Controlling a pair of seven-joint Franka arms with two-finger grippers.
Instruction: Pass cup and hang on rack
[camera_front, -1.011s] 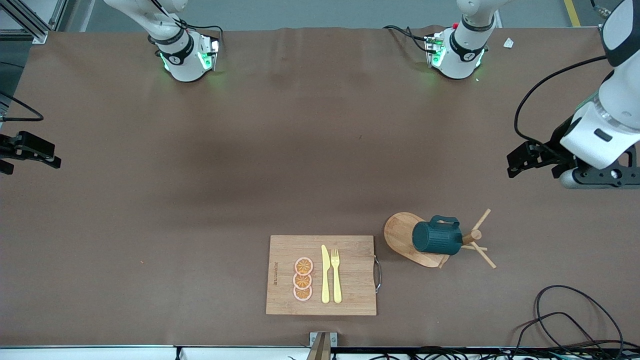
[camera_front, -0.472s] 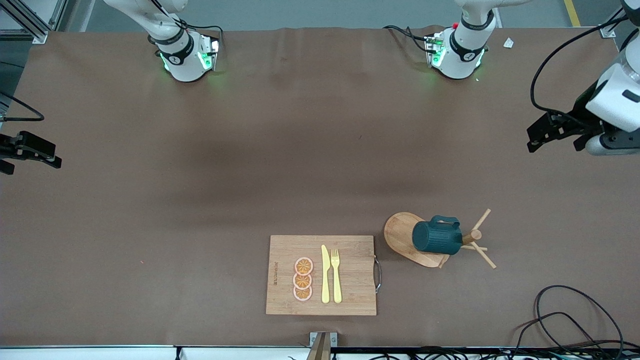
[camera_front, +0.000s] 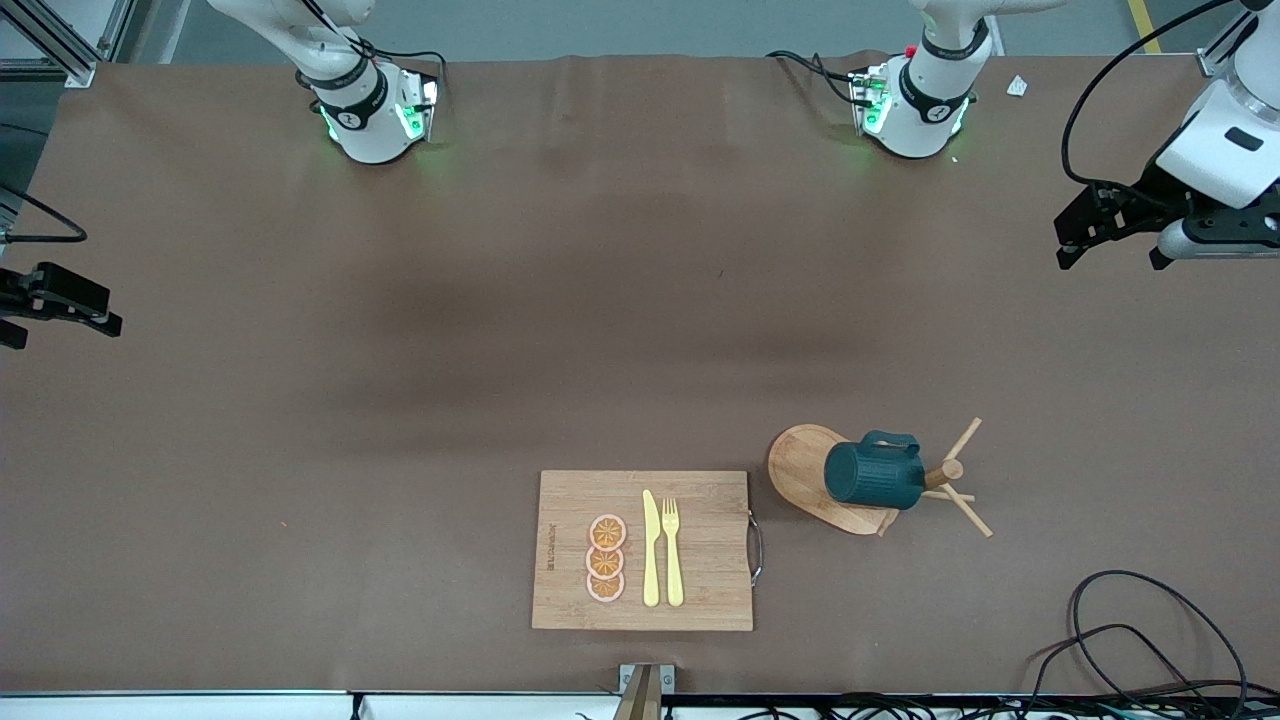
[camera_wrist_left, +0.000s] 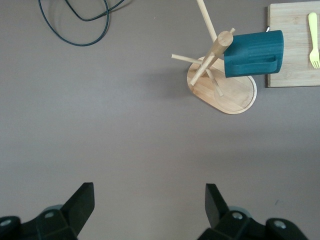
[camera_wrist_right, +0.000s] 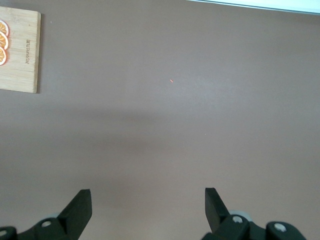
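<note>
The cup (camera_front: 873, 477) is seen set on the rack with its open mouth over a peg, its loop handle free, its ribbed body carried over the oval base with the mouth turned toward the central post; this is judged to be the wanted end state, since the cup is borne by a peg and not by the table or a gripper; the rack stands toward the left arm's end of the table, just beside the cutting board (camera_front: 642, 550), on which a knife (camera_front: 650, 548), a fork (camera_front: 672, 550) and orange slices (camera_front: 606, 558) are laid; a loose cable (camera_front: 1130, 620) lies near the table edge closest to the front camera; the left gripper (camera_front: 1108, 228) is held up over bare table at the left arm's end, well apart from the rack, with its fingers (camera_wrist_left: 82, 202) spread wide and nothing between them; the right gripper (camera_front: 55, 305) is held waiting at the right arm's edge of the table, its fingers (camera_wrist_right: 80, 207) likewise spread and empty; the task is judged as good as done
</note>
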